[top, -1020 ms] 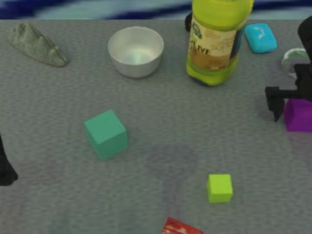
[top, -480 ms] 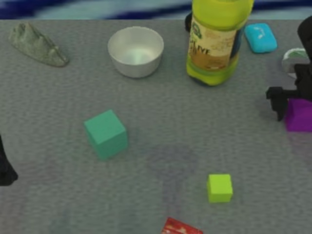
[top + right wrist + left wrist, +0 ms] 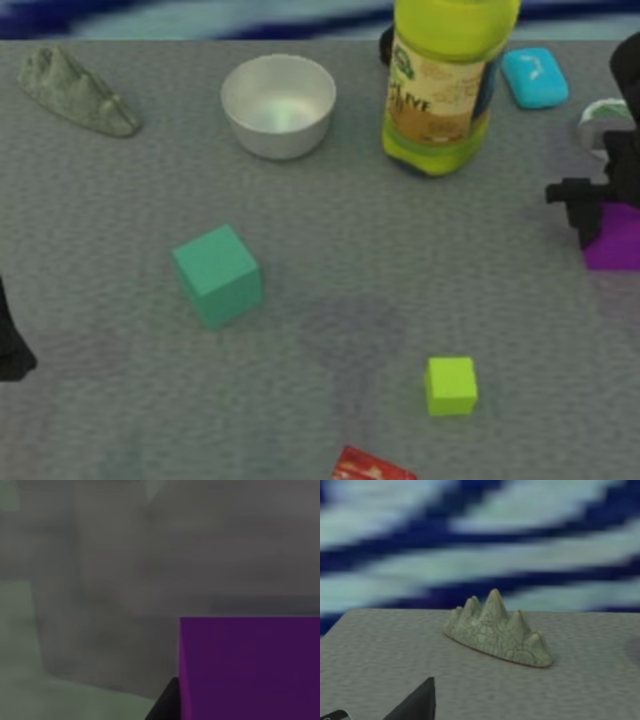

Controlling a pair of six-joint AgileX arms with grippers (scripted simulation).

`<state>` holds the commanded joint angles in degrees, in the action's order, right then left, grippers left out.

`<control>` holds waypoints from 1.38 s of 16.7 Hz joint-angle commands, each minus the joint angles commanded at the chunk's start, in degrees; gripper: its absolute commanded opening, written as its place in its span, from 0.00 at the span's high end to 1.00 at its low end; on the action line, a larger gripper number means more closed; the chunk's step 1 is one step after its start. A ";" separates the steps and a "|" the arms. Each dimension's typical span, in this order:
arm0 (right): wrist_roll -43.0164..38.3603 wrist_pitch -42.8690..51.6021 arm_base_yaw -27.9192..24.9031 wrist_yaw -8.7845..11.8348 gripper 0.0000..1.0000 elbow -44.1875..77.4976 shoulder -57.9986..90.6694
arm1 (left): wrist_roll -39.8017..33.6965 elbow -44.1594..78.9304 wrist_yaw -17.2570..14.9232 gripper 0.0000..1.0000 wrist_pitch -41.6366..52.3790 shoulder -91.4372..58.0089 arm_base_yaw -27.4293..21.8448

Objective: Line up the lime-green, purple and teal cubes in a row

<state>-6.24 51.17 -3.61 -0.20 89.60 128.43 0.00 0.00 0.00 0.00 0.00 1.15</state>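
— Top view, left edge first?
— Left gripper [image 3: 12, 350], dark, parked low at the table's [image 3: 330, 220] left edge. Open or closed: cannot tell. Up at the far corner, a jagged grey-green ceramic ridge [image 3: 75, 92]; crackled glaze and five little peaks in the left wrist view [image 3: 497, 630].

— Moving right?
— Round white bowl [image 3: 278, 105], smooth, with a dull sheen inside. Nearer than it, the teal cube [image 3: 217, 274], matte, largest of the three, turned a little askew on the pebbled grey tabletop, well apart from the others.

— Middle of the table?
— Tall yellow-green bottle [image 3: 445, 85] with a tan paper label, upright at the far side. Lime-green cube [image 3: 450, 385], smallest, flat-sided, near the front. Corner of a glossy red packet [image 3: 372, 466] at the front edge.

— And the right?
— Flat light-blue bar [image 3: 534, 77] with rounded corners, far side. Purple cube [image 3: 615, 238] hard against the right edge, partly cut off. Right gripper [image 3: 590, 205], black and angular, down at that cube's left face. Clamped on it or not: cannot tell. Right wrist view: one flat purple face [image 3: 250, 667], filling the corner.
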 joint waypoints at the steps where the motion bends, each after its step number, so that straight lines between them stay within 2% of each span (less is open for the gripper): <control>1: 0.00 0.00 0.00 0.00 1.00 0.00 0.00 | 0.00 0.00 0.00 0.00 0.00 0.00 0.00; 9: 0.05 0.53 0.11 -0.11 1.00 0.49 -1.14 | 0.00 0.00 0.00 0.00 0.00 0.00 0.00; 16: 0.12 13.09 -0.29 -0.07 1.00 8.64 -5.15 | 0.00 0.00 0.00 0.00 0.00 0.00 0.00; 23: -0.75 13.92 -0.82 -0.05 1.00 9.17 -5.65 | 0.00 0.00 0.00 0.00 0.00 0.00 0.00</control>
<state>-6.99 65.09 -4.43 -0.25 98.77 122.78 0.00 0.00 0.00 0.00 0.00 1.15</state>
